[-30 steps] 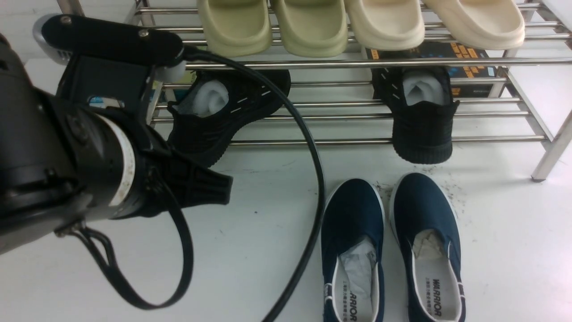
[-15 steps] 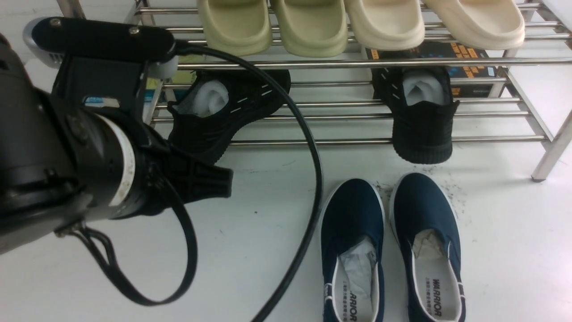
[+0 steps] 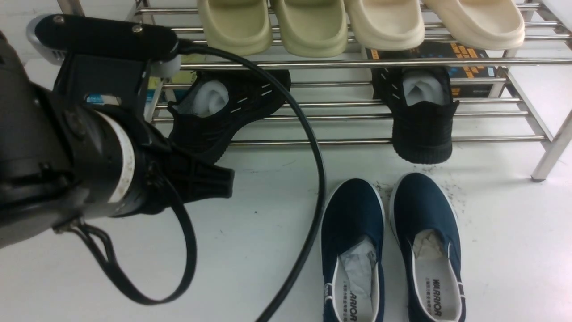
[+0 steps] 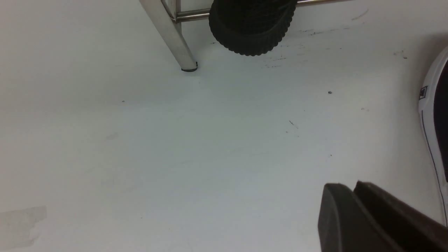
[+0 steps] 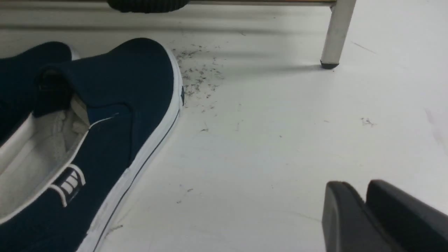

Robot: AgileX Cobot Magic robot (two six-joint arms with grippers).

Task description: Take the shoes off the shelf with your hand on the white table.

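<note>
The two navy shoes (image 3: 353, 223) (image 3: 426, 214) stand side by side on the white table (image 3: 250, 250), in front of the chrome shelf (image 3: 339, 142) and off it. My left gripper (image 3: 227, 182) hovers over the table to the left of them, shut and holding nothing. In the left wrist view its fingertips (image 4: 344, 186) press together, and one shoe's white sole (image 4: 432, 115) shows at the edge. My right gripper (image 5: 354, 185) is out of the front view. It hangs above bare table beside the right shoe (image 5: 119, 115), fingers almost together, with nothing between them.
Two black sneakers (image 3: 214, 120) (image 3: 422, 120) sit on the shelf's lower tier, heels overhanging. Pale-green slippers (image 3: 272, 27) and cream slippers (image 3: 433, 22) fill the upper tier. A shelf leg (image 5: 336, 35) stands ahead of the right gripper. My left arm's cable (image 3: 308, 179) loops over the table.
My left arm's wrist and camera bracket have shifted very slightly. The shoes have not moved.
</note>
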